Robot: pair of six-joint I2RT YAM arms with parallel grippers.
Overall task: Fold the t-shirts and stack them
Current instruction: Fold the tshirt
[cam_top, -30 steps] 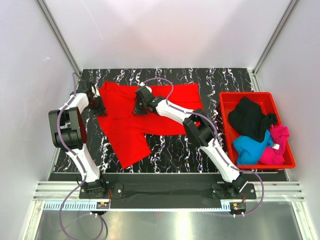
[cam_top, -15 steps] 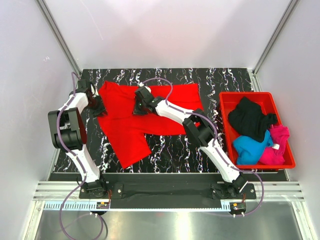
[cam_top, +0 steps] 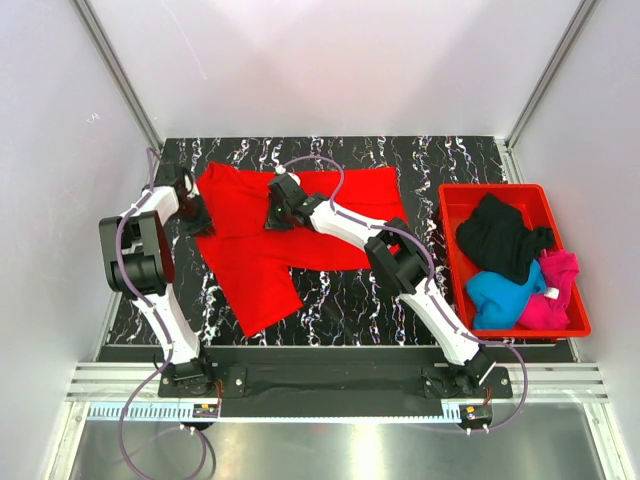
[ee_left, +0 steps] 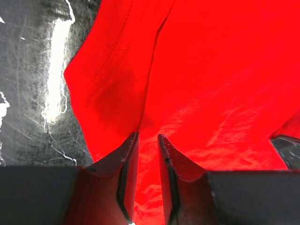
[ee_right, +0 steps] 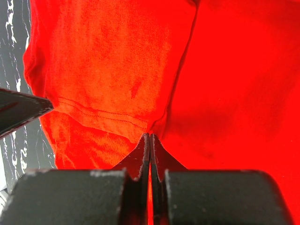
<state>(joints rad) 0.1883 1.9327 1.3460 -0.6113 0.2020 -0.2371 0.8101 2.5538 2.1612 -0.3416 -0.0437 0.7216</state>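
Observation:
The bright red t-shirt [cam_top: 270, 250] lies spread on the black marbled table [cam_top: 440, 160], with one part reaching toward the near edge. My left gripper [cam_top: 197, 215] is at the shirt's left edge. In the left wrist view [ee_left: 147, 136] its jaws stand narrowly apart on a pinched fold of the red cloth [ee_left: 211, 70]. My right gripper [cam_top: 272, 218] is on the shirt's upper middle. In the right wrist view [ee_right: 150, 136] its jaws are pressed together on a crease of the red cloth [ee_right: 234, 70]. Black [cam_top: 500, 235], blue [cam_top: 495, 295] and pink [cam_top: 555, 290] t-shirts lie bunched in the bin.
The rigid red plastic bin [cam_top: 515, 188] stands at the table's right side. Grey walls and metal frame posts enclose the table at back and sides. Both arm bases sit at the near edge.
Almost nothing differs. The right gripper has crept slightly to the left on the shirt; the left gripper stays at the shirt's left edge.

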